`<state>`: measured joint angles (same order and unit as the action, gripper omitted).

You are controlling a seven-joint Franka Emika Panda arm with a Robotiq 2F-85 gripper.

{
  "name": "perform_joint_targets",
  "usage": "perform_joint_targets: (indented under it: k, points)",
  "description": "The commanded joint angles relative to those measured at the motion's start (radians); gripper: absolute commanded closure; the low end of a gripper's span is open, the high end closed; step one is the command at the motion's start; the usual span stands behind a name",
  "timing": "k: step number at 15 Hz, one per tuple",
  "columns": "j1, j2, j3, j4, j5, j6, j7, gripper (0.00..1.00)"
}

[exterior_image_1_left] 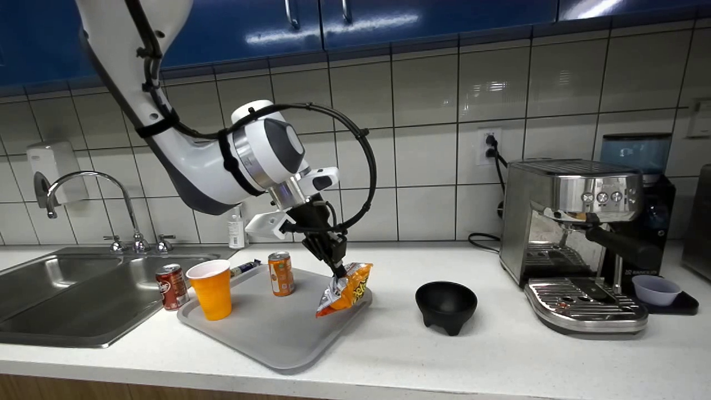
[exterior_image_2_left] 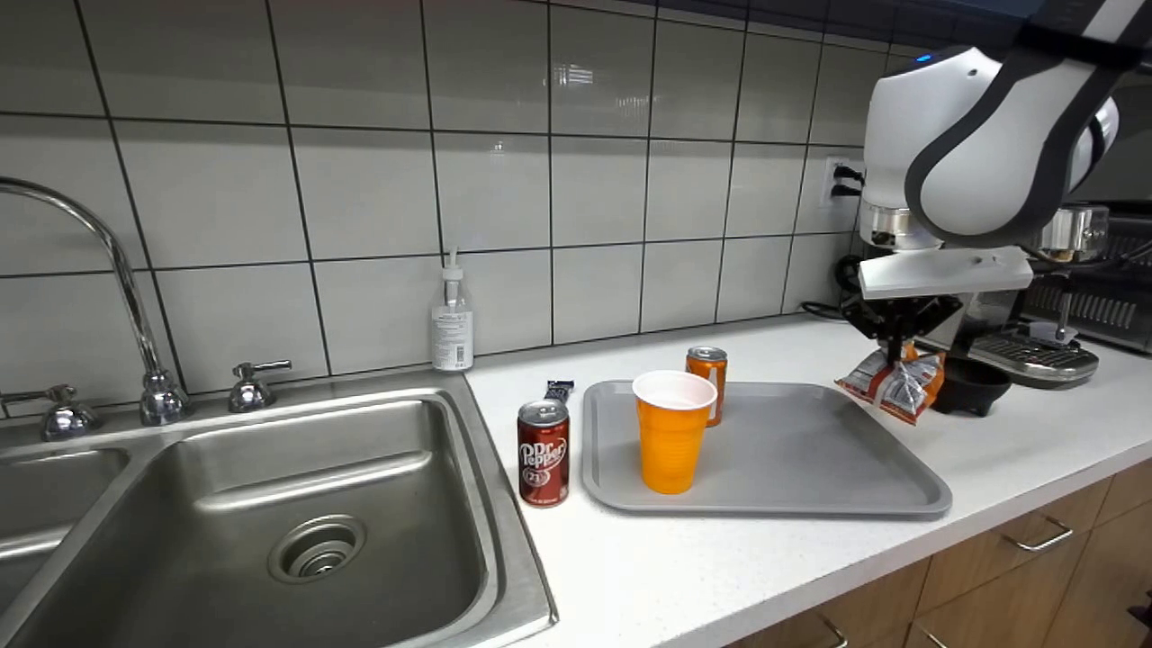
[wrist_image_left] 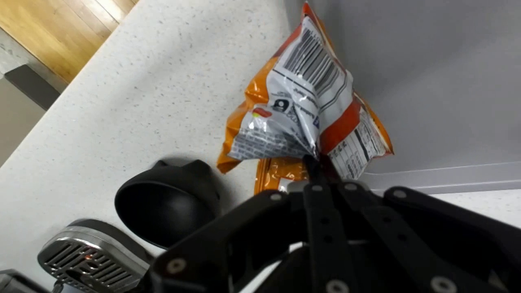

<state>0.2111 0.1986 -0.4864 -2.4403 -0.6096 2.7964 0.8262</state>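
Snack bag (exterior_image_1_left: 353, 286), count one, hung pinched in the gripper (exterior_image_1_left: 338, 271), which was clenched on a gathered fold near the middle of the bag's white back; the film puckered toward the pinch in the wrist view. Position: over the edge of the gray tray (exterior_image_1_left: 278, 333), the tray at three o'clock of it in the wrist view; could not tell whether its lowest corner touched the tray. Handling, as judged: light, soft, slippery film, contents perhaps crushable; the bunched fold or a flat end seam seemed the best hold, with modest force. Clock positions from the bag, in an exterior view: black bowl (exterior_image_1_left: 446, 303) at three, on the counter (exterior_image_1_left: 389, 355); orange can (exterior_image_1_left: 281, 275) past nine and orange cup (exterior_image_1_left: 213, 291) at nine, both upright on the tray; dark red can (exterior_image_1_left: 172, 288) farther at nine, upright between tray and sink (exterior_image_1_left: 55, 340); small dark packet (exterior_image_1_left: 244, 268) between nine and ten, just outside the tray; pump bottle (exterior_image_1_left: 237, 230) at ten; espresso machine (exterior_image_1_left: 555, 233) between two and three, pale bowl (exterior_image_1_left: 655, 291) at three. Counts: one tray, one cup, two cans, two bowls, one packet, one bottle, one machine, one sink with two basins
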Motion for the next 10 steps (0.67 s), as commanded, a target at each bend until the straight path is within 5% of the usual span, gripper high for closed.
perform_joint_targets:
  k: [1,10]
  points:
    - [-0.068,-0.025,0.103,-0.012,0.011,0.002,0.0,1.0]
    - [-0.12,0.009,0.233,-0.014,0.154,0.025,-0.085,1.0]
